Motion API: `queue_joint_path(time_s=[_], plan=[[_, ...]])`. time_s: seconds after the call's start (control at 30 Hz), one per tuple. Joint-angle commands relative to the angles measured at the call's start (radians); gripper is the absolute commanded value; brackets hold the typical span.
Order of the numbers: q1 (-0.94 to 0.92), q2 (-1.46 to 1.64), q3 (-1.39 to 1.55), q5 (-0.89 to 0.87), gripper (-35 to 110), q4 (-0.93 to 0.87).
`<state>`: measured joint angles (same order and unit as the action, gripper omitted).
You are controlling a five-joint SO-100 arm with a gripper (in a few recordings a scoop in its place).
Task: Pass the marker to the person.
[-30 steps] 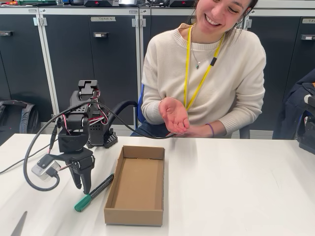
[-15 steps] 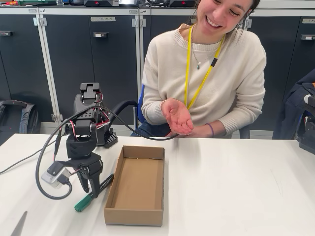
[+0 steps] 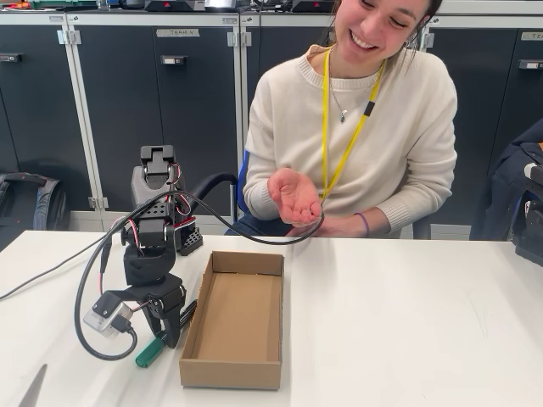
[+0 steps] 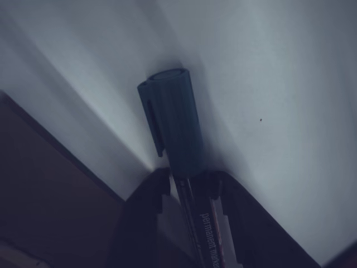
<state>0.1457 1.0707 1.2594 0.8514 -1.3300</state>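
The marker (image 3: 153, 349) lies on the white table just left of the cardboard box, its green cap (image 4: 172, 117) pointing toward the front edge. My gripper (image 3: 172, 336) is lowered over the marker's dark body, one finger on each side. In the wrist view the gripper (image 4: 192, 192) straddles the labelled barrel just behind the cap, and a thin strip of table shows beside the left finger (image 4: 146, 215). The person (image 3: 373, 136) sits behind the table and holds an open palm (image 3: 294, 195) up above the far edge.
An open, empty cardboard box (image 3: 232, 374) stands right beside the marker and my gripper. The arm's black cable (image 3: 254, 237) loops over toward the person's hand. A grey pointed object (image 3: 34, 388) lies at the front left corner. Dark cabinets (image 3: 127, 102) line the back.
My gripper has moved right and down from beside the marker to astride it. The marker's cap end has shifted slightly right. The person's hand stays held out.
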Motion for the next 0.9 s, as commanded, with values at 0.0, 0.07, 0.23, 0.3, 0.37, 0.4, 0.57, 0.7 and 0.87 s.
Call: queue_joint_path(time_s=[0.0, 0.07, 0.23, 0.3, 0.37, 0.4, 0.57, 0.7, 0.87], plan=[[-0.003, 0.018, 0.003, -0.008, -5, 0.032], [-0.008, 0.025, 0.018, -0.002, -5, 0.034], [-0.012, 0.069, 0.067, 0.008, -5, 0.072], [-0.015, 0.112, 0.087, 0.02, -5, 0.077], [-0.018, 0.179, 0.112, 0.034, -5, 0.08], [-0.018, 0.225, 0.133, 0.044, -5, 0.08], [-0.006, 0.449, 0.216, 0.1, -5, 0.026], [0.011, 0.555, 0.227, 0.101, -5, -0.005], [0.054, 0.62, 0.204, 0.109, -5, 0.075]])
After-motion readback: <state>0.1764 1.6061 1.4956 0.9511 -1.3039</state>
